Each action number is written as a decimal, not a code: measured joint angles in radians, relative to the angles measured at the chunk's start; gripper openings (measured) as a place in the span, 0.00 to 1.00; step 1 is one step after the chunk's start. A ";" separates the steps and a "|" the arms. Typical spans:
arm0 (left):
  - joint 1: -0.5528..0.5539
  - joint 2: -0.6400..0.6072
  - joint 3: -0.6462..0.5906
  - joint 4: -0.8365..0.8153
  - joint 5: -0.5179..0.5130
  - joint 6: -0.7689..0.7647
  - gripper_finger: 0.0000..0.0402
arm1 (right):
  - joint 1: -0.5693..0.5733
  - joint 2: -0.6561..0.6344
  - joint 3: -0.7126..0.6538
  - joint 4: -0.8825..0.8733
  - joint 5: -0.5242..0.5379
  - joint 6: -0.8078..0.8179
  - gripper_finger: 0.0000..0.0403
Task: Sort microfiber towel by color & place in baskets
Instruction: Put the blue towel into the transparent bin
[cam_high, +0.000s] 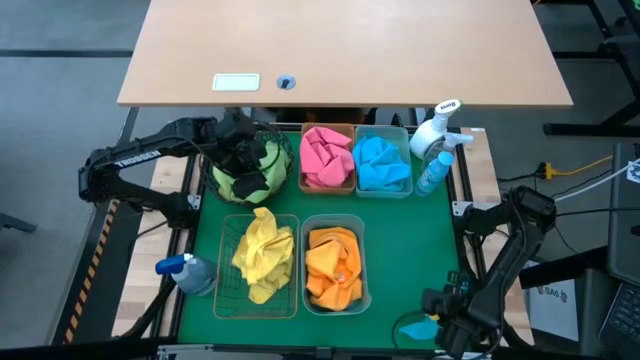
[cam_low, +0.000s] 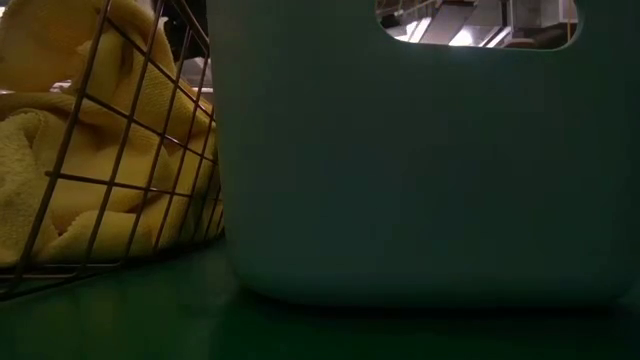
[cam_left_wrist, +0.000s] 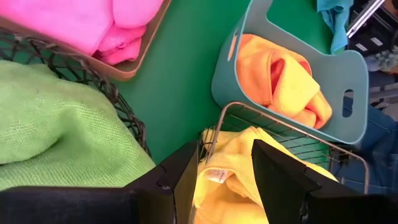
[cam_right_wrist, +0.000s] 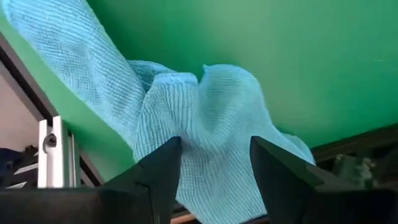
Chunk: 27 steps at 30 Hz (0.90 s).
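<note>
A light teal towel (cam_high: 413, 326) (cam_right_wrist: 205, 106) lies bunched on the green mat's near right corner, one end trailing over the mat's edge. My right gripper (cam_high: 438, 320) (cam_right_wrist: 214, 155) points down over it, open, with its fingers either side of a raised fold; I see no touch. My left gripper (cam_high: 240, 152) (cam_left_wrist: 225, 168) hangs open and holding nothing above the dark green mesh basket (cam_high: 222, 185), which holds a green towel (cam_left_wrist: 56, 130). The other baskets hold pink (cam_high: 325, 155), blue (cam_high: 382, 162), yellow (cam_high: 262, 255) and orange (cam_high: 333, 265) towels.
Two spray bottles (cam_high: 437, 128) (cam_high: 434, 172) stand at the mat's far right, and a third (cam_high: 186, 272) lies at the left beside the wire basket (cam_high: 228, 300). A wooden table (cam_high: 340, 50) stands behind. In the low view the wire basket (cam_low: 110, 150) and a bin wall (cam_low: 420, 170) fill the picture.
</note>
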 joint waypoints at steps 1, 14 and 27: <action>-0.004 0.000 0.000 0.005 -0.011 0.000 0.36 | 0.000 0.000 -0.014 0.017 -0.007 0.000 0.47; -0.026 0.000 0.000 0.038 -0.178 -0.002 0.36 | -0.001 0.002 -0.205 0.237 -0.011 0.000 0.47; -0.026 0.000 0.000 0.037 -0.229 -0.002 0.36 | -0.001 0.003 -0.250 0.319 0.143 0.000 0.15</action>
